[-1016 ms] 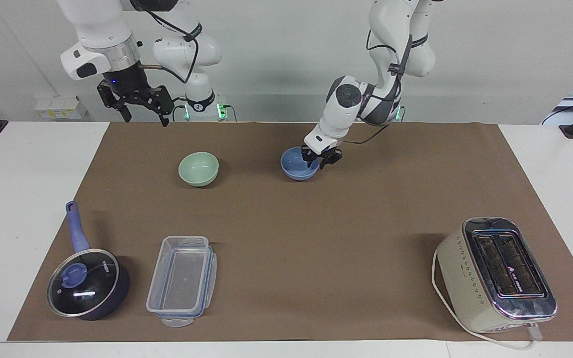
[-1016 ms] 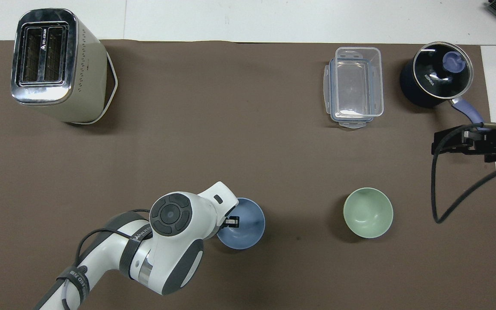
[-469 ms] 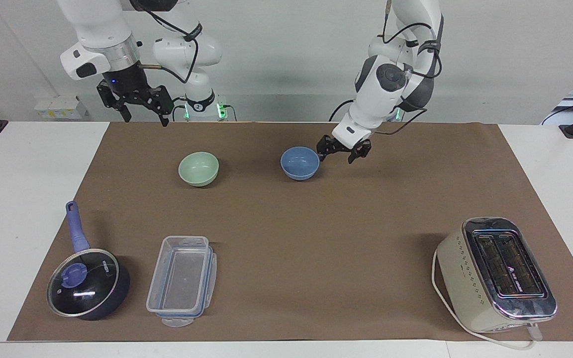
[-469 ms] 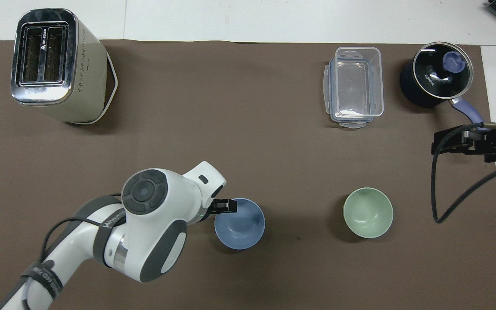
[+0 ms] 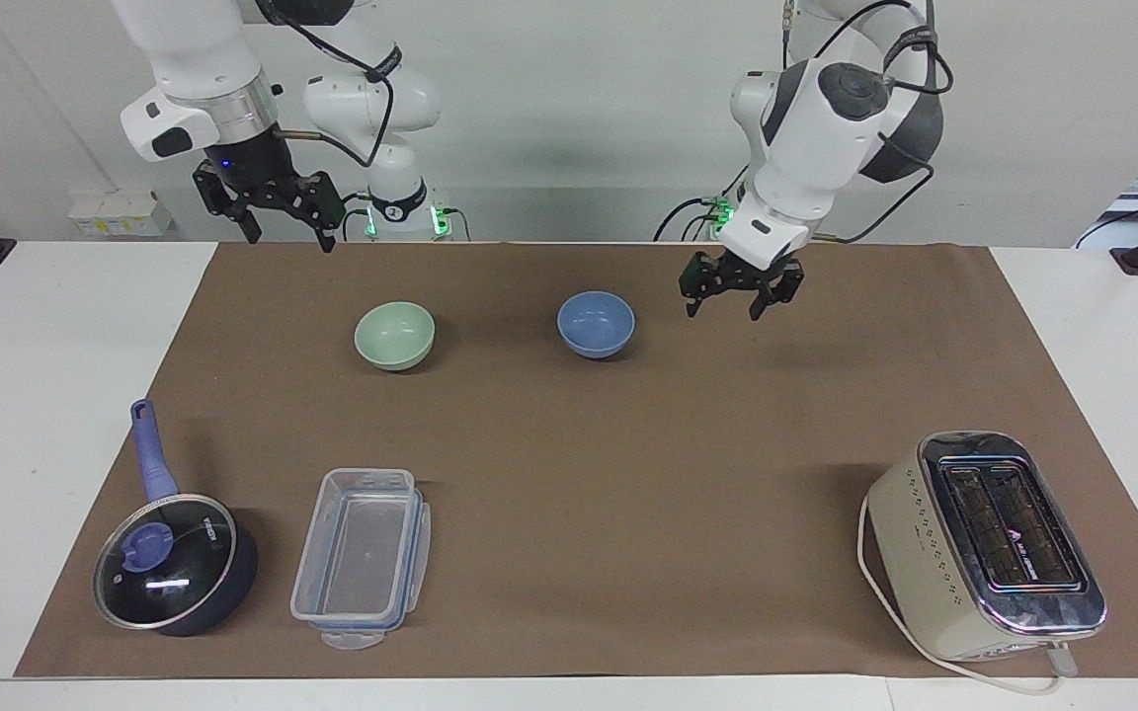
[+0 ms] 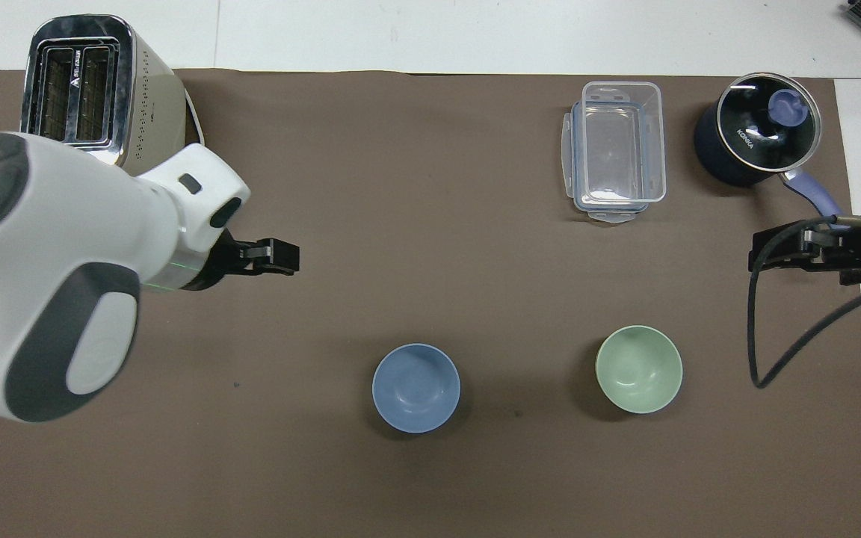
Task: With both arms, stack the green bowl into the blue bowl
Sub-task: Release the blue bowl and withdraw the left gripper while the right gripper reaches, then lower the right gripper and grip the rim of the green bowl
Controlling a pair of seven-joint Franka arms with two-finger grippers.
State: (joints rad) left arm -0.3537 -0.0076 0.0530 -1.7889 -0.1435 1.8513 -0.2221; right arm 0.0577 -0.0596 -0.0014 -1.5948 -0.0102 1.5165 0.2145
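Observation:
The green bowl (image 5: pixel 394 336) and the blue bowl (image 5: pixel 596 324) stand apart, side by side on the brown mat, both upright and empty. They also show in the overhead view: green bowl (image 6: pixel 639 368), blue bowl (image 6: pixel 415 387). My left gripper (image 5: pixel 724 308) is open and empty, raised over the mat beside the blue bowl, toward the left arm's end; it also shows in the overhead view (image 6: pixel 285 258). My right gripper (image 5: pixel 290 237) is open and empty; it waits high over the mat's edge at the right arm's end and also shows in the overhead view (image 6: pixel 763 254).
A cream toaster (image 5: pixel 984 543) stands farther from the robots at the left arm's end. A clear plastic container (image 5: pixel 362 553) and a dark blue lidded saucepan (image 5: pixel 174 563) stand farther from the robots than the green bowl.
My left gripper has let go of the blue bowl's rim, risen and moved away toward the left arm's end. The blue bowl stays in place. The right arm has not moved.

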